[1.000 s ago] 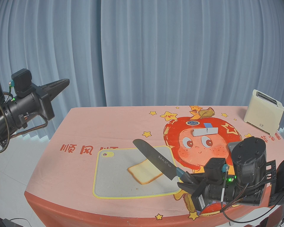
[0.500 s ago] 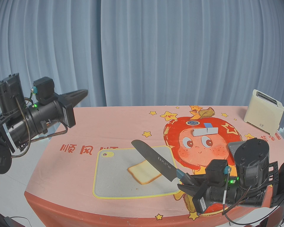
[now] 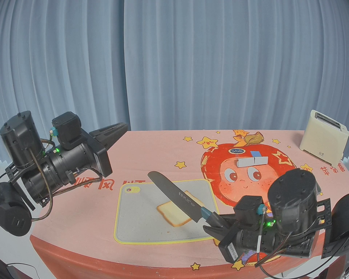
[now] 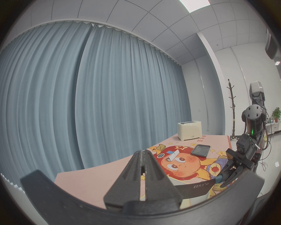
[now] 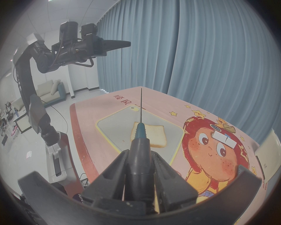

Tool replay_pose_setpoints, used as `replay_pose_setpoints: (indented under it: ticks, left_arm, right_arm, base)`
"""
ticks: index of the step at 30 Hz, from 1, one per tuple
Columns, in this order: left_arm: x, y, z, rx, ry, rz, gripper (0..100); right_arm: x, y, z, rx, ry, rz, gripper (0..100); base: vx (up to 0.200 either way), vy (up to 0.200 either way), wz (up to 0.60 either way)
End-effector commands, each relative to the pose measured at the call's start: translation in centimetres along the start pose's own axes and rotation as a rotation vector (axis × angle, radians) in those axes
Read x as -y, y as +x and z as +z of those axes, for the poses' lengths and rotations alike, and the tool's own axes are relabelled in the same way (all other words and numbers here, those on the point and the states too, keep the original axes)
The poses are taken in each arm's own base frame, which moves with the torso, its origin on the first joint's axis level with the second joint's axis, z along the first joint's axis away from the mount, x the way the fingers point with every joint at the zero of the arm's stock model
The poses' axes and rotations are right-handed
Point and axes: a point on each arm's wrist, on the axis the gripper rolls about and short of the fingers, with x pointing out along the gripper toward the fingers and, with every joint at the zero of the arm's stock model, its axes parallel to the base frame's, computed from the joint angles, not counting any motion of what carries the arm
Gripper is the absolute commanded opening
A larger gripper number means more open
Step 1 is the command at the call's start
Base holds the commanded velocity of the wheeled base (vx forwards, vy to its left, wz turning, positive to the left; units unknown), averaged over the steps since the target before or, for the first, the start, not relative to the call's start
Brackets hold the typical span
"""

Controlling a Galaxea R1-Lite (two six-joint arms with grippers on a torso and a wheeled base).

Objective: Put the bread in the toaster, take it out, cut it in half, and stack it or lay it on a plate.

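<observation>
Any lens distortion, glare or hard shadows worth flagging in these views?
Head view: curtain folds bow toward the edges, even light on the cutting board. Left wrist view: fisheye, dark corners, bright ceiling panel. Right wrist view: same dark corners, no glare on the knife.

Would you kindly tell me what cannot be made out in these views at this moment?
- Head view: bread partly hidden behind the knife; contact unclear.
- Head view: toaster slot too small and oblique; contents unseen.
- Left wrist view: cutting board mostly hidden behind the left end effector.
</observation>
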Motion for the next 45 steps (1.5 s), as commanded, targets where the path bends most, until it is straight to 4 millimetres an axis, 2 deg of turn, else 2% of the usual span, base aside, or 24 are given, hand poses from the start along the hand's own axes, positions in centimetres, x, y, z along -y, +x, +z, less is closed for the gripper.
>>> replay_pose_setpoints:
  ticks: [1, 5, 9, 14, 21, 26, 37, 45]
  left_arm:
    - [1.1, 2.3, -2.7, -0.069, -0.025, -0.053, 0]
    - [2.1, 3.6, -3.5, -0.050, -0.071, -0.088, 0]
    - [3.6, 5.2, -5.0, -0.034, -0.071, -0.114, 0]
    - [3.8, 6.3, -7.1, -0.088, -0.072, -0.069, 0]
    - [3.9, 6.7, -8.1, -0.115, -0.076, -0.071, 0]
    - [4.1, 7.3, -9.7, -0.147, -0.078, -0.078, 0]
    - [6.4, 7.4, -10.6, -0.141, -0.079, -0.148, 0]
    - [6.3, 7.3, -10.6, -0.144, -0.079, -0.147, 0]
  right_arm:
    - [-0.7, 1.5, 0.3, -0.045, -0.018, -0.041, 0]
    - [-1.1, 1.1, 0.3, -0.069, 0.000, -0.046, 0]
    - [-0.7, 0.3, 0.3, -0.068, 0.020, -0.057, 0]
    - [-0.5, 0.4, -0.2, -0.084, 0.021, -0.064, 0]
    - [-0.3, 0.5, -0.3, -0.089, 0.024, -0.072, 0]
    - [-0.3, 0.7, -0.4, -0.094, 0.029, -0.075, 0]
    - [-0.4, 1.3, -0.6, -0.113, 0.025, -0.078, 0]
    - [-0.4, 1.2, -0.6, -0.112, 0.027, -0.082, 0]
  base:
    - [0.000, 0.000, 0.00]
    - [0.000, 0.000, 0.00]
    - [0.000, 0.000, 0.00]
    - [0.000, 0.000, 0.00]
    - [0.000, 0.000, 0.00]
    - [0.000, 0.000, 0.00]
    - [0.000, 0.000, 0.00]
    - [0.000, 0.000, 0.00]
